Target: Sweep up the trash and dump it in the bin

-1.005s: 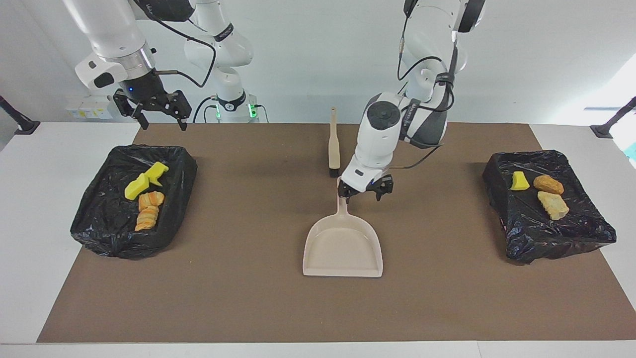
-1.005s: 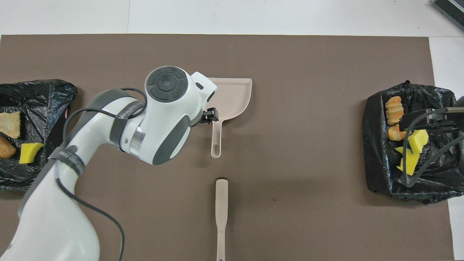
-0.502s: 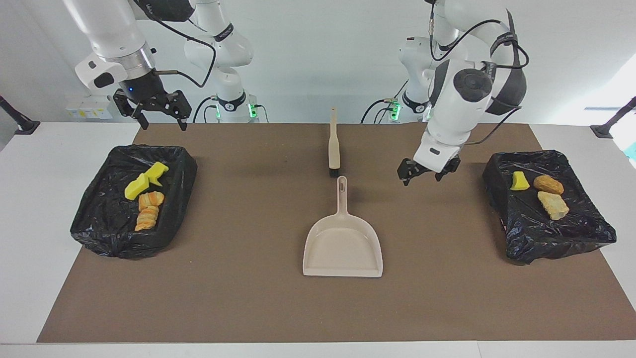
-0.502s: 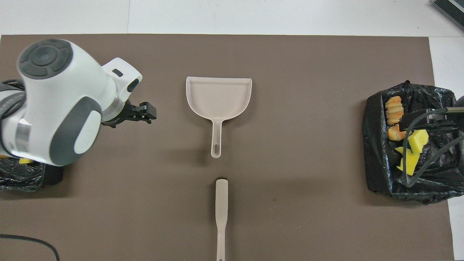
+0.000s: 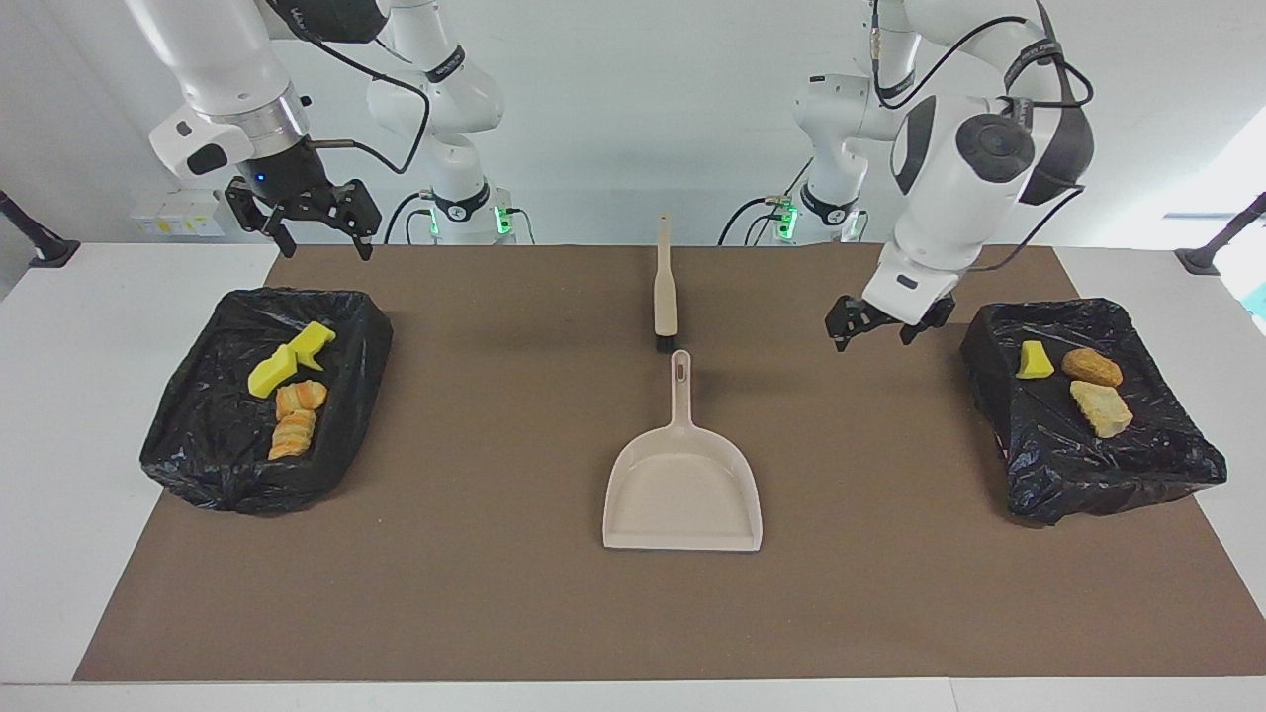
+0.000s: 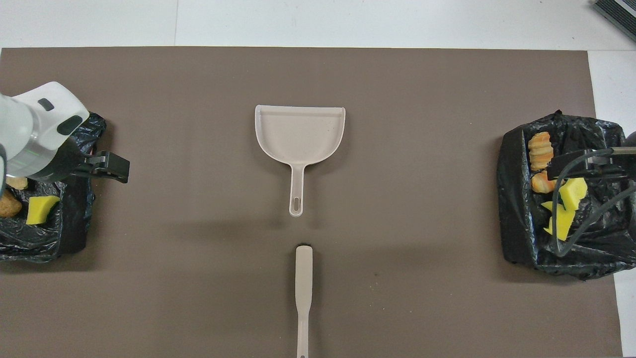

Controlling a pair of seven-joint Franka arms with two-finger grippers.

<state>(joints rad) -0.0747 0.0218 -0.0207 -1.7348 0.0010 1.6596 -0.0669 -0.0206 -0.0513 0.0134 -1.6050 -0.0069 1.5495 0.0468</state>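
Seven scraps of trash [image 5: 1101, 407] lie in two black-lined bins: four in the bin [image 5: 198, 455] toward the right arm's end from the dustpan [image 5: 682, 489], three in the other bin [image 5: 1108, 465]. One brush [image 5: 665, 287] lies nearer the robots than the dustpan. The left gripper [image 5: 878, 328] and right gripper [image 5: 315, 233] hang spread, empty. From overhead, the left arm hides part of its bin's trash.

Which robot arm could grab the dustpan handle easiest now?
Probably left. The left hand hangs high and open over the mat, closer to the dustpan. The right hand waits higher, over a bin at the table's end.
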